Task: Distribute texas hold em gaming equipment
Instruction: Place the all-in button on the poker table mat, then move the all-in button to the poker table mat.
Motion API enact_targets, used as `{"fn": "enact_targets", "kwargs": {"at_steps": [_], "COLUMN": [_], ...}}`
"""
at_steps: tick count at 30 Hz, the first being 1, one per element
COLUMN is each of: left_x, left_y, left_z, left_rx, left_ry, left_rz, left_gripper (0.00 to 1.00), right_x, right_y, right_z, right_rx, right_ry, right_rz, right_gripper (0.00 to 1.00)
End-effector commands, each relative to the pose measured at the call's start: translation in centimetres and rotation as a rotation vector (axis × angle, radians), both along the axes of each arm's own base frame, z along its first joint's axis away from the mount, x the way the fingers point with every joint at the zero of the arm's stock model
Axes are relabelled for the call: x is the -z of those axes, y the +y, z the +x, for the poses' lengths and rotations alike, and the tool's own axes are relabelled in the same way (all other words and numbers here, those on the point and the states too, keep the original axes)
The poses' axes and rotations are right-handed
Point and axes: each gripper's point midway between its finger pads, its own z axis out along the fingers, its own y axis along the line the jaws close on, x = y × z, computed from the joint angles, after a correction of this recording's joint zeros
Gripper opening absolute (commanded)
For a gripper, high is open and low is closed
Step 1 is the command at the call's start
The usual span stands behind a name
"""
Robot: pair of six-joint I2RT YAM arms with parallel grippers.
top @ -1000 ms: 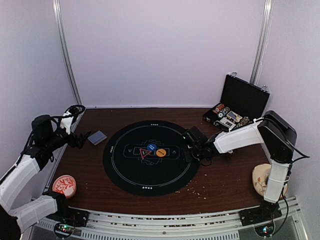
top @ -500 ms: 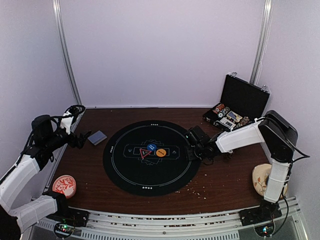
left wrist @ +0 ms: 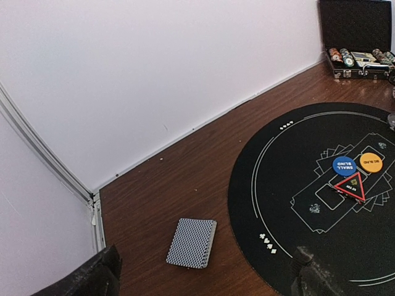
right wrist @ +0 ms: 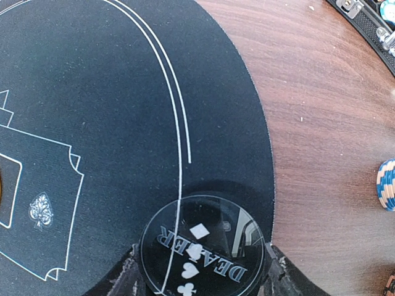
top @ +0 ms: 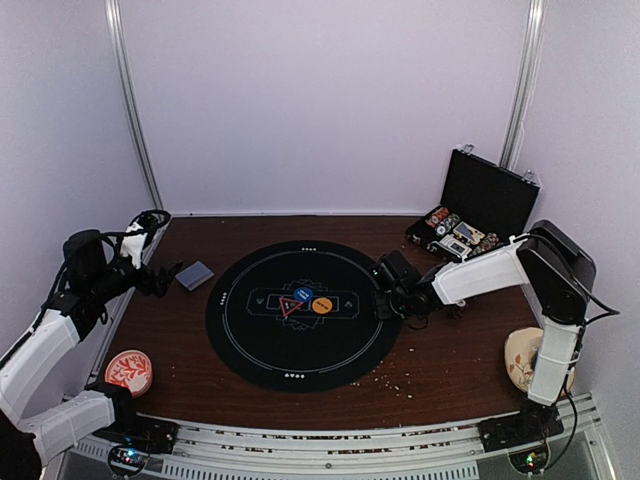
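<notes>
A round black mat [top: 300,345] lies mid-table, carrying a blue disc [top: 303,294], an orange disc [top: 321,305] and a red triangle marker [top: 291,306]. My right gripper [top: 386,300] hangs over the mat's right edge, shut on a clear round dealer button [right wrist: 202,253] held flat between its fingers [right wrist: 133,274]. A grey-blue-backed deck of cards [top: 194,275] lies on the wood left of the mat. My left gripper [top: 163,280] hovers just left of the deck [left wrist: 192,243], jaws wide open and empty.
An open black case [top: 487,200] with rows of poker chips [top: 437,217] stands at the back right. A stack of blue-and-white chips stands on the wood right of the mat. A red-and-white dish [top: 128,370] sits front left, a cream object [top: 522,358] front right.
My right gripper, with the dealer button in it, has shifted slightly right toward the mat's edge. The left arm has not moved.
</notes>
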Motion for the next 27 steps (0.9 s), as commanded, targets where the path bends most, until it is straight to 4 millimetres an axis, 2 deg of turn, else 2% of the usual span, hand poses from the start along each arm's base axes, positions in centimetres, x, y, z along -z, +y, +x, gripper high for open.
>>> {"fn": "enact_targets", "kwargs": {"at_steps": [1,3,10,12,16,18,21,24,27], "left_x": [-0.7,-0.8,-0.8,-0.8,-0.7,-0.7,-0.9,-1.1,-0.9], "left_y": [-0.3,-0.3,-0.3,-0.3,-0.3,-0.2,-0.1,-0.1,-0.1], "left_z": [0.1,0.1,0.1,0.1,0.1,0.2,0.1,0.0,0.1], "left_rx": [0.014,0.015,0.015,0.015,0.014,0.009,0.005,0.002,0.002], "left_ry": [-0.041,-0.042,-0.043,-0.043,-0.041,-0.04,-0.046,-0.052,-0.047], "left_rz": [-0.002,-0.003,-0.002,-0.002,-0.002,0.0,0.0,0.001,0.001], "left_gripper": [0.98,0.98,0.98,0.98,0.98,0.98,0.98,0.98,0.98], "right_x": [0.1,-0.1,-1.3,-1.8,-3.7,-5.2,-6.8,-7.0,-6.9], "right_y": [-0.9,-0.9,-1.0,-0.8,0.5,2.2,6.4,10.9,14.9], "right_z": [-0.2,-0.2,0.0,0.0,-0.3,-0.7,-1.8,-2.9,-3.2], "right_rx": [0.023,0.02,0.029,0.019,-0.016,-0.066,-0.195,-0.319,-0.402], "right_ry": [0.008,0.008,-0.021,-0.032,-0.081,-0.111,-0.126,-0.096,-0.06], "right_rz": [-0.019,-0.017,-0.013,-0.007,-0.008,-0.004,0.008,0.007,0.05], "right_gripper": [0.58,0.64,0.96,1.0,1.0,1.0,1.0,1.0,1.0]}}
